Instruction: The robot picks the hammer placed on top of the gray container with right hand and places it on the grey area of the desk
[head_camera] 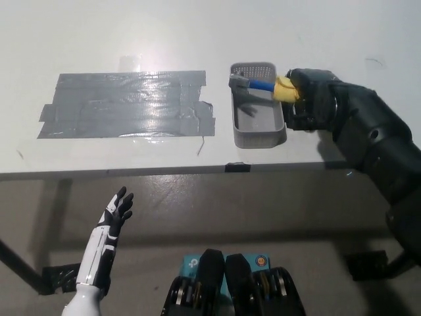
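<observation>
Head view: hammer (258, 85), handle gripped by the black right hand (310, 99), lies across the far end of the gray container (258, 120), long axis crosswise, head toward the grey area (125, 105). Lift clear of the rim before carrying across the bench (197, 26). White left hand (117, 212), released, hangs below the container.

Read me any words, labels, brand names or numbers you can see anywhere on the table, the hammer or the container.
No readable text on the white table, the grey tape patch, the grey plastic container or the blue-and-yellow-handled hammer held by the black right hand.
The white left hand, hanging low beside the table, carries none either.
</observation>
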`<action>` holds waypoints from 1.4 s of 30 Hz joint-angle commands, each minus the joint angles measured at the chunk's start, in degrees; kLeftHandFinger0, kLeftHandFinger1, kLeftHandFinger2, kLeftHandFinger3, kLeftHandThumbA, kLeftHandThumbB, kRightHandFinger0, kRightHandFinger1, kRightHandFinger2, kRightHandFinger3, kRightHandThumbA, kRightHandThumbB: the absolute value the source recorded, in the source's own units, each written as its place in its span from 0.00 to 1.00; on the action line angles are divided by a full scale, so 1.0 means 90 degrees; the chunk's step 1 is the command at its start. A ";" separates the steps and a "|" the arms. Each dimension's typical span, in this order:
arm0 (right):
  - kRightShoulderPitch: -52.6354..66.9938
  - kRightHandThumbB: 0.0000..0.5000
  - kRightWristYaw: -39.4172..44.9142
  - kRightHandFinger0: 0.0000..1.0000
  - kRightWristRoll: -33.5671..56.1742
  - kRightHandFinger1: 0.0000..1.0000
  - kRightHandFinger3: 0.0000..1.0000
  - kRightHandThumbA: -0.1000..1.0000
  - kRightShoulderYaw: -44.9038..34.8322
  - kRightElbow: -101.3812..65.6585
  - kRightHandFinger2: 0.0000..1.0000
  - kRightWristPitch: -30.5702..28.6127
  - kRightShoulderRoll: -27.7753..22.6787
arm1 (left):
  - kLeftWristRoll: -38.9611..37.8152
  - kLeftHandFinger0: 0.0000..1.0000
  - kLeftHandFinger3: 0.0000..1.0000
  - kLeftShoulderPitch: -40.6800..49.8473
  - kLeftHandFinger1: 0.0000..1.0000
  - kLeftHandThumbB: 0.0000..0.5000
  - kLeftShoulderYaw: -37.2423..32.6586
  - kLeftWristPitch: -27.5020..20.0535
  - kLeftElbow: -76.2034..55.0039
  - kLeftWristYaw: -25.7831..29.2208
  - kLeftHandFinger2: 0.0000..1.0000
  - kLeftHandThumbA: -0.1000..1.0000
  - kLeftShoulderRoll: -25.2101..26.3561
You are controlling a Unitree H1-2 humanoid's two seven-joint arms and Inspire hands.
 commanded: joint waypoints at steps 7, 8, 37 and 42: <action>-0.0402 0.31 -0.1350 0.09 0.1102 0.56 0.84 0.00 -0.1802 -0.0063 0.85 -0.1137 -0.0192 | -0.0159 1.00 1.00 -0.0207 1.00 0.45 -0.0005 -0.0129 -0.0211 -0.0142 1.00 1.00 0.0145; -0.0486 0.33 -0.1266 0.07 0.1171 0.49 0.76 0.00 -0.1997 -0.0110 0.78 -0.1008 -0.0171 | -0.0167 1.00 1.00 -0.0208 1.00 0.45 -0.0006 -0.0113 -0.0217 -0.0154 1.00 1.00 0.0153; -0.1843 0.32 -0.1069 0.00 0.0661 0.38 0.72 0.00 -0.1708 -0.0369 0.75 -0.1115 0.1114 | 0.0007 1.00 1.00 -0.0278 1.00 0.52 -0.0171 0.0030 -0.0318 -0.0330 1.00 1.00 0.0193; -0.2043 0.34 -0.1301 0.00 0.0659 0.39 0.79 0.00 -0.1612 -0.0017 0.80 -0.1142 0.1597 | 0.0076 1.00 1.00 -0.0273 1.00 0.56 -0.0297 0.0143 -0.0373 -0.0357 1.00 1.00 0.0198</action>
